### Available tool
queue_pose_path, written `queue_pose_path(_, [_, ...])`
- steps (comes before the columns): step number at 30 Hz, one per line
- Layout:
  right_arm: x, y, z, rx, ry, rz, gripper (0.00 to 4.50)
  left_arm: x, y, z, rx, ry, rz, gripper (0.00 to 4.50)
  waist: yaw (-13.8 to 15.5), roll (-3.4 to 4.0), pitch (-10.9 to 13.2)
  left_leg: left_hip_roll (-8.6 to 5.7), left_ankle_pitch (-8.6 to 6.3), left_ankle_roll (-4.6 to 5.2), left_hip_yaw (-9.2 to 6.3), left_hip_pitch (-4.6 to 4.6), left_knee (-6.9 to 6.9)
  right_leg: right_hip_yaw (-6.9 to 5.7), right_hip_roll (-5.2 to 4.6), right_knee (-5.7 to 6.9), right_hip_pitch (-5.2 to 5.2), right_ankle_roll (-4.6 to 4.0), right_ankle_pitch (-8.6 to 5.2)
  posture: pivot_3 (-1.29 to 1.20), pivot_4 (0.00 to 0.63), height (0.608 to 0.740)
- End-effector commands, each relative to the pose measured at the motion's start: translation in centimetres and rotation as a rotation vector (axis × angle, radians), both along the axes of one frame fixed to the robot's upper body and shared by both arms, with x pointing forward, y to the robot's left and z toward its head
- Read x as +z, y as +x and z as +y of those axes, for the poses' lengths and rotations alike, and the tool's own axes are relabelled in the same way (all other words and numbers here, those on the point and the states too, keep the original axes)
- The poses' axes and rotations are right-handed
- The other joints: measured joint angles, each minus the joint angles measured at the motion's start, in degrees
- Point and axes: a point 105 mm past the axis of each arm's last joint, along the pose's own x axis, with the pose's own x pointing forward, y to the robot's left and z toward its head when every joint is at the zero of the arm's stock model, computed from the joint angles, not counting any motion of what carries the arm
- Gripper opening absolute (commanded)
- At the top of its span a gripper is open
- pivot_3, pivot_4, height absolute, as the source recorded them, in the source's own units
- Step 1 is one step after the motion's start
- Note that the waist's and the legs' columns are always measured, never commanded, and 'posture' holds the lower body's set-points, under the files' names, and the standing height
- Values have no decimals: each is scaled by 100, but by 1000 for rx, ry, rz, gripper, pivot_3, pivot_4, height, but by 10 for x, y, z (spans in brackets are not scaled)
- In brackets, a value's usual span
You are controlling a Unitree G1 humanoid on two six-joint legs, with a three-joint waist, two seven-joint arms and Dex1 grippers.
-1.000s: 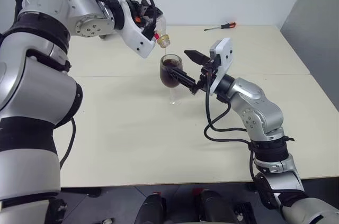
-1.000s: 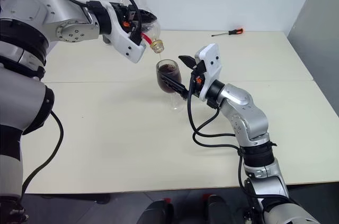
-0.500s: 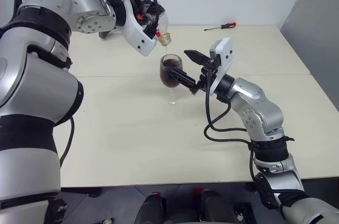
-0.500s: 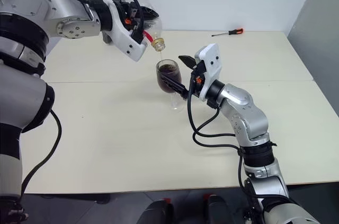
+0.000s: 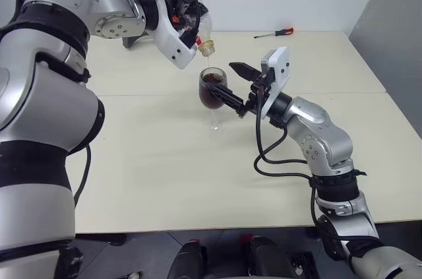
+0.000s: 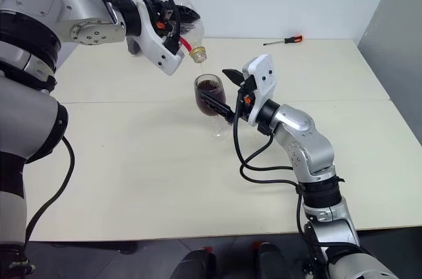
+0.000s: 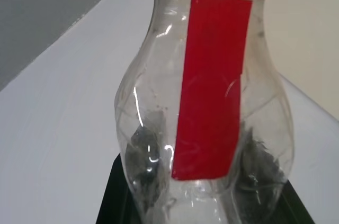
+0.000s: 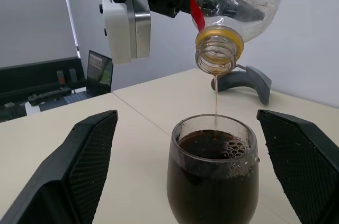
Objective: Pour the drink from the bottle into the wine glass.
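Note:
My left gripper [image 5: 189, 19] is shut on the clear bottle [image 5: 199, 30], which is tipped with its mouth down just above the wine glass [image 5: 213, 92]. A thin amber stream [image 8: 215, 97] of the drink falls from the mouth into the glass. Dark drink [image 8: 213, 181] with bubbles fills the bowl nearly to the rim. The bottle [image 7: 206, 102] with its red label looks almost drained. My right gripper [image 8: 185, 118] is open, one finger on each side of the bowl and apart from it. The glass stands on the table [image 5: 165, 160].
A red-handled screwdriver [image 5: 275, 32] lies at the table's far edge. A grey curved object [image 8: 246, 81] rests on the table behind the bottle. A seam crosses the tabletop just behind the glass.
The left arm has turned slightly, and the bottle's base is lifted a little. Its mouth stays over the glass. The right gripper and the glass have not moved.

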Motion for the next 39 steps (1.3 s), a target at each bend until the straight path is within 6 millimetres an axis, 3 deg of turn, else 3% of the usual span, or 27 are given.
queue_pose_path(1, [15, -5, 1, 12, 16, -59, 4500, 23, -4, 0, 0, -68, -46, 1059, 0, 0, 0, 0, 0, 0, 0, 0, 0, 0, 0, 0, 0, 0, 0, 0, 150, 740])
queue_pose_path(11, [16, -5, 1, 18, 13, -59, 4500, 39, -2, 11, 68, -300, 6, 1059, -3, 0, 0, 0, 0, 0, 1, 0, 0, 0, 0, 0, 0, 0, 0, 0, 150, 740])
queue_pose_path(19, [15, -5, 1, 20, 8, -55, 4500, 38, 1, 23, 102, -494, 114, 1059, -13, 0, 0, 2, 0, 0, 0, 1, 1, 0, 0, 0, 0, 0, 0, 0, 150, 740])
queue_pose_path(23, [14, -5, 0, 20, -2, -56, 4500, 45, 1, 29, 77, -779, 257, 1059, -20, 0, 0, 2, 1, -1, -2, 0, 3, -2, 0, 0, 0, 0, 0, 0, 150, 740])
queue_pose_path(31, [13, -8, -4, 22, -29, -63, 4500, 44, 4, 45, 0, -1184, 479, 1059, -66, 0, -1, 3, 1, -2, -5, 2, 7, -3, -1, 3, 2, -1, 0, 0, 150, 740])
queue_pose_path(39, [18, -23, -19, 30, -90, -93, 4500, 32, 11, 69, -50, -1505, 534, 1059, -101, 0, -2, 3, 1, -2, -9, 1, 11, -4, -2, 13, 1, -1, 0, 0, 150, 740])
